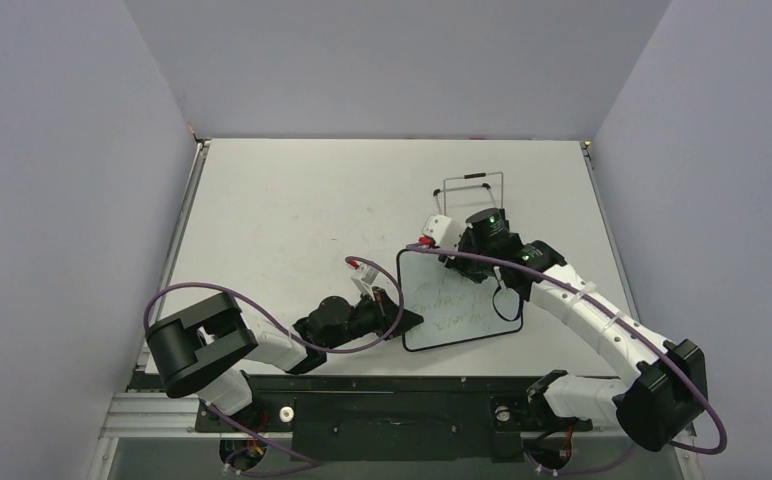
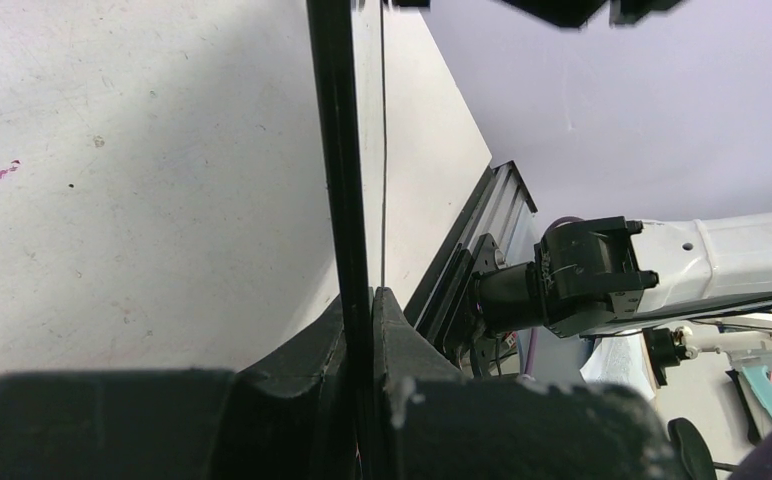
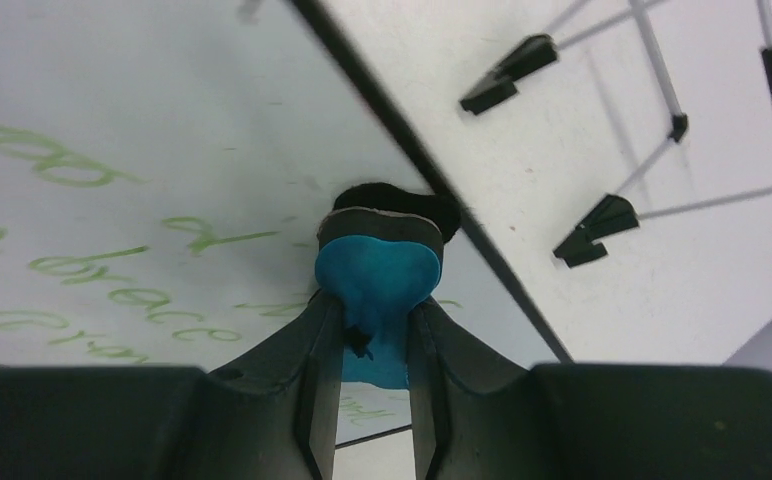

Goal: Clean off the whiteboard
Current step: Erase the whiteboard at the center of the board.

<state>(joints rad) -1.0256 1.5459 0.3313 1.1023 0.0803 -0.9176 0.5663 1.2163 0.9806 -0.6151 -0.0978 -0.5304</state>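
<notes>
The board (image 1: 462, 335) sits at the near right of the desk (image 1: 292, 200), its long axis running roughly 9 to 3 o'clock in the top view, a little skewed. The left gripper (image 1: 407, 322) has its jaws pressed onto the board's 9 o'clock edge, pinning the black frame between them. The right gripper (image 1: 449, 258) pinches the blue eraser (image 3: 377, 265), which rests at the board's 12 o'clock edge, right by the frame. The green writing (image 1: 449, 300) lies from the eraser toward 6 o'clock, in about 3 lines across the middle of the board. So the wiping falls to the right arm, which is the nearer 1 to the text, and its stroke should probably run toward 6 o'clock and then sweep 9 to 3. The wire stand (image 3: 674, 127) lies apart at 12 o'clock, beyond the board.
</notes>
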